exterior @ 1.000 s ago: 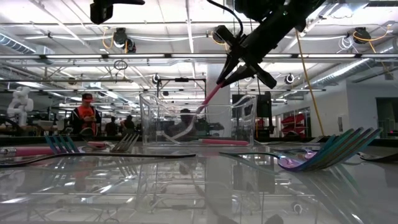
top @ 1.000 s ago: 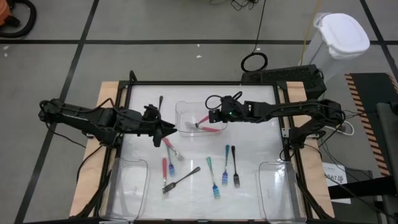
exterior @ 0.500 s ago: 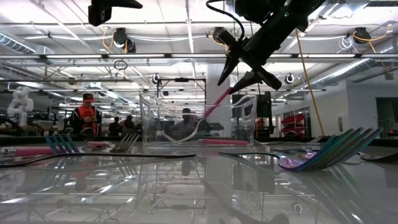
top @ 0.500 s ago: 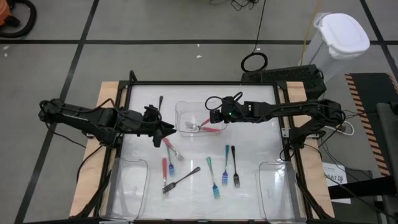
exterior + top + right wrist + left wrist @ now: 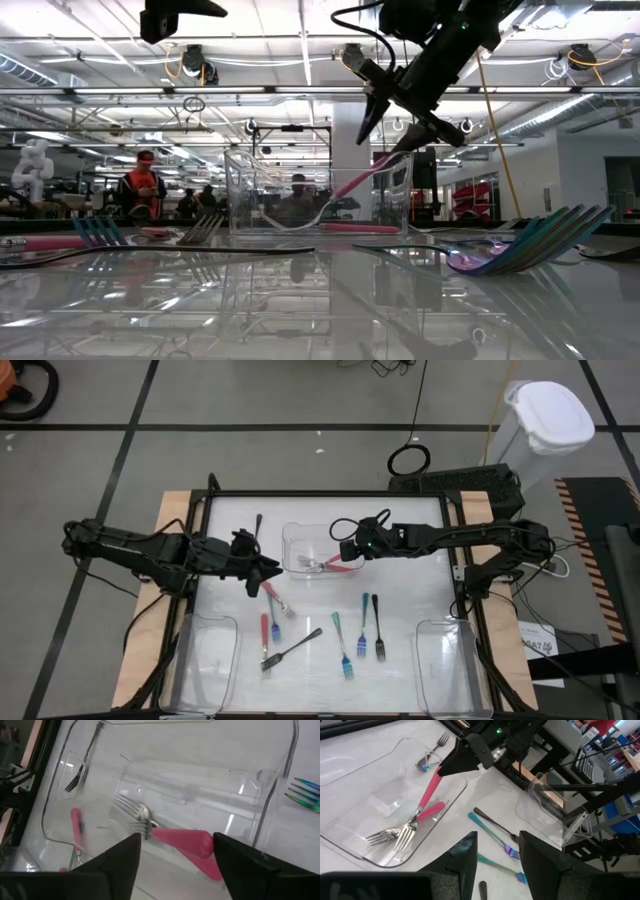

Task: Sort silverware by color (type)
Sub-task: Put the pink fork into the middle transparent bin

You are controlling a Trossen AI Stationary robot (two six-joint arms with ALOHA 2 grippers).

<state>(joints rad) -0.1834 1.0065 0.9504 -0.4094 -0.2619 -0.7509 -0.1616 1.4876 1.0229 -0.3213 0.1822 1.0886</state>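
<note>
A clear tray point(image 5: 292, 540) sits upper centre of my high view, two more clear trays at lower left point(image 5: 207, 660) and lower right point(image 5: 447, 660). A white lidded bin point(image 5: 545, 415) stands upper right, a black cable loop point(image 5: 408, 459) near top centre

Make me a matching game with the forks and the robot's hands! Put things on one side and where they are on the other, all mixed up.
Things:
1. two pink forks
2. dark grey fork
3. right gripper
4. left gripper

Places or states:
A. open, over the middle tray's edge
B. lying inside the middle tray
C. beside the tray, over the table
D. on the table near the near-left tray

Pairs: 1-B, 2-D, 3-A, 4-C
</note>
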